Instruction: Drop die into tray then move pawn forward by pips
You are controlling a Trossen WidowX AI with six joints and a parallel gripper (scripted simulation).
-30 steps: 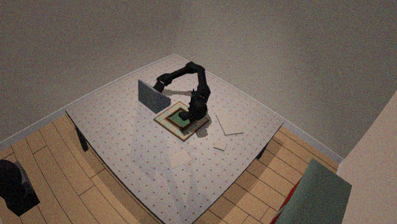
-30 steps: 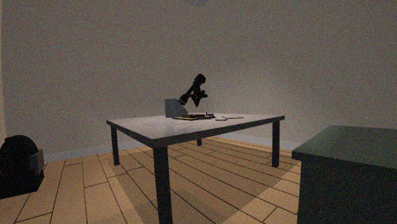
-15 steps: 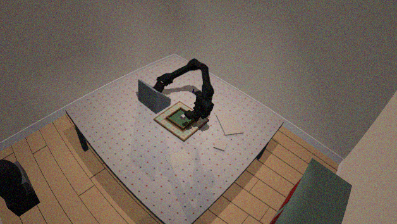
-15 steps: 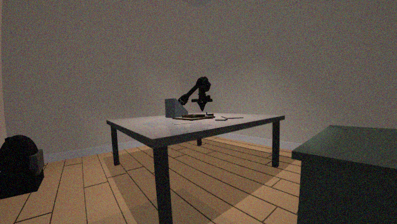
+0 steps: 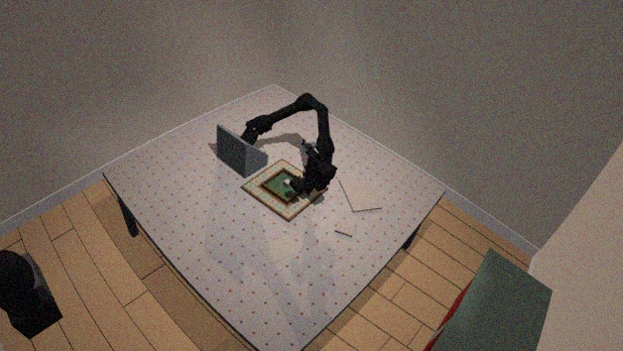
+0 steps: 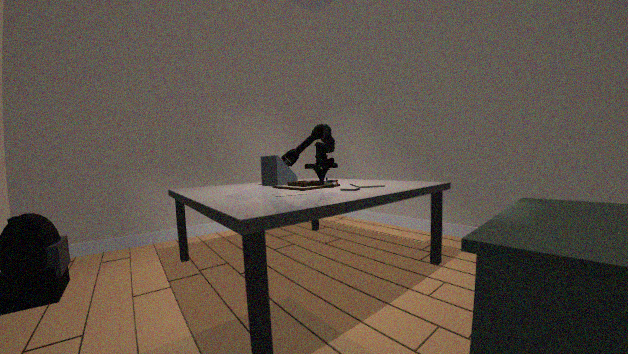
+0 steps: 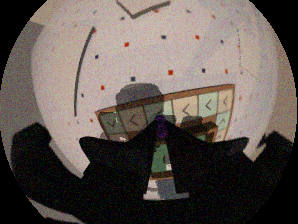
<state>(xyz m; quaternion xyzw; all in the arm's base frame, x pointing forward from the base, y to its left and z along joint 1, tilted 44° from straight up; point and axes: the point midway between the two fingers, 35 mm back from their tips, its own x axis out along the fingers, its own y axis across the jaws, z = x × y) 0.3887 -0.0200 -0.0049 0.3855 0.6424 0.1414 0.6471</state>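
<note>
Item: black parallel-jaw gripper (image 7: pixel 160 137), fingers nearly closed on a small dark purple pawn (image 7: pixel 160 124). I hold it directly over the arrowed squares of the tan board (image 7: pixel 208 104); green dice tray (image 5: pixel 279 181) lies just beside.

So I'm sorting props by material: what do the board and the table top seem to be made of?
Board: looks like matte printed card in a brown, wood-like frame, with a green, felt-like tray. Table top: a matte pale sheet with small coloured dots, possibly cloth or laminate; the pictures leave that open.
</note>
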